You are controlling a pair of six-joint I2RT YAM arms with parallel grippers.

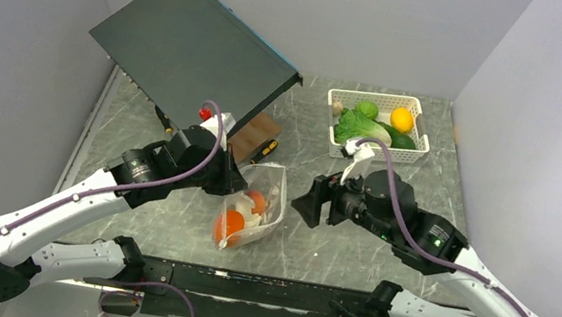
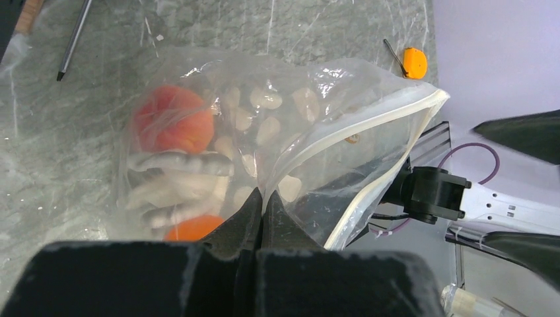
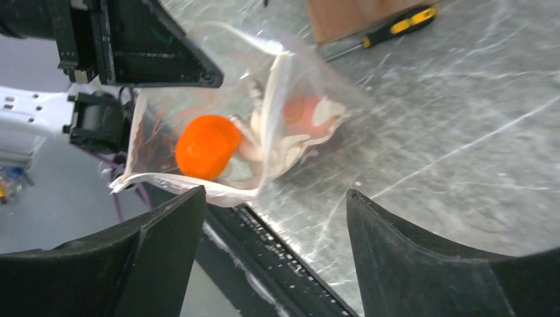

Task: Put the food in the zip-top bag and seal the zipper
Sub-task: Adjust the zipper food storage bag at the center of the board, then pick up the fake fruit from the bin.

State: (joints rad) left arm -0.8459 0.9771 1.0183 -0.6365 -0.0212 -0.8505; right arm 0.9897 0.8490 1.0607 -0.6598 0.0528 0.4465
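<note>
Left hand (image 2: pixel 262 209) tight on zip-top bag (image 2: pixel 330 99); right hand (image 3: pixel 274 195) wide, empty; basket (image 1: pixel 376 95) beyond

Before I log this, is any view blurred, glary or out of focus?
Top external: evenly lit, sharp, shadows soft. Left wrist: the left gripper is a dark, soft-edged mass; creases in the zip-top bag catch glare. Right wrist: the right gripper looks soft, the round orange slightly blurred.

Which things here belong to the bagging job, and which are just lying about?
Job: zip-top bag, its zipper, orange fruit and peach inside it, lettuce and yellow fruit in the white basket, left end effector pinching the bag, open right end effector.
Lying about: dark box, screwdriver, wooden board.
</note>
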